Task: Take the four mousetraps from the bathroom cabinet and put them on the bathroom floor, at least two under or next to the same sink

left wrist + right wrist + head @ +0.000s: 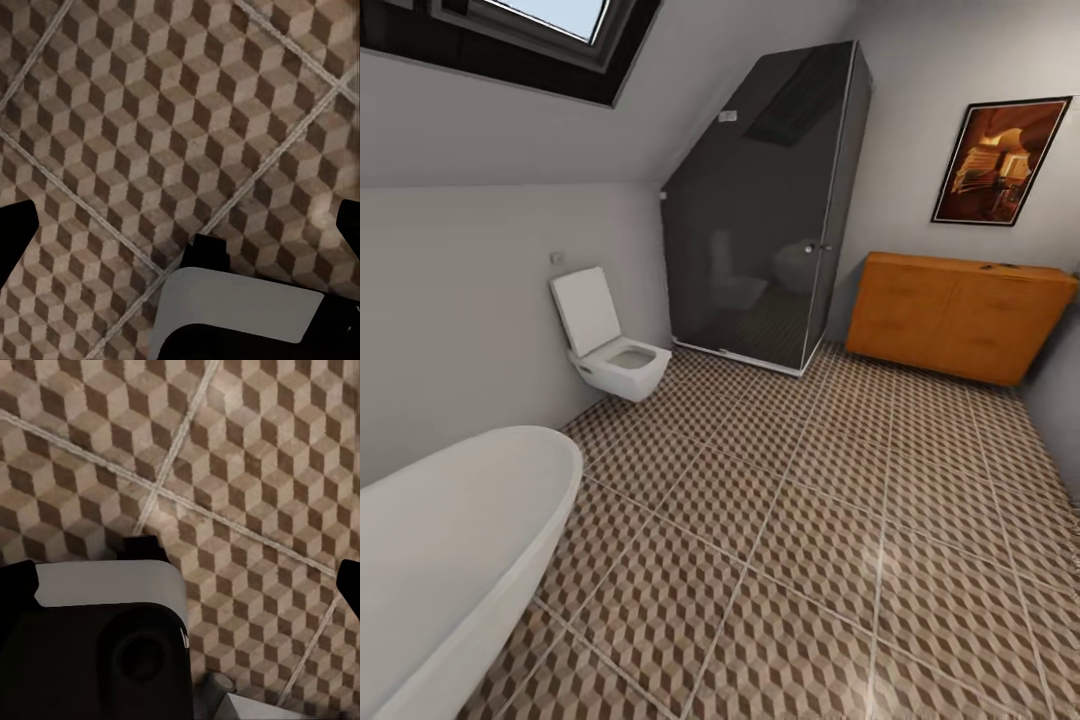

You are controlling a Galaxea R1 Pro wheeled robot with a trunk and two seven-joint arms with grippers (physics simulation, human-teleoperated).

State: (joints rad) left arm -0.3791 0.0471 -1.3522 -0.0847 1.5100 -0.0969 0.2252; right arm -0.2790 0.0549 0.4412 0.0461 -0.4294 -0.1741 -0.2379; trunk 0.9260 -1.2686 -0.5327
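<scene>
Facing the cabinet (958,315) across patterned bathroom floor (810,540).

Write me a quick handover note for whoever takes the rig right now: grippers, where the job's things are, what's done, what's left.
Left gripper and right gripper: open, empty, hanging over the bathroom floor.
The cabinet stands against the far wall, right of the dark shower enclosure; its fronts look closed.
No mousetraps in sight, none on the tiles.
The bathtub is near left, the toilet beyond it.
Left: drive to the cabinet, open it, move all four traps to the floor, two by the sink.

black body parts, grey-white panels
</scene>
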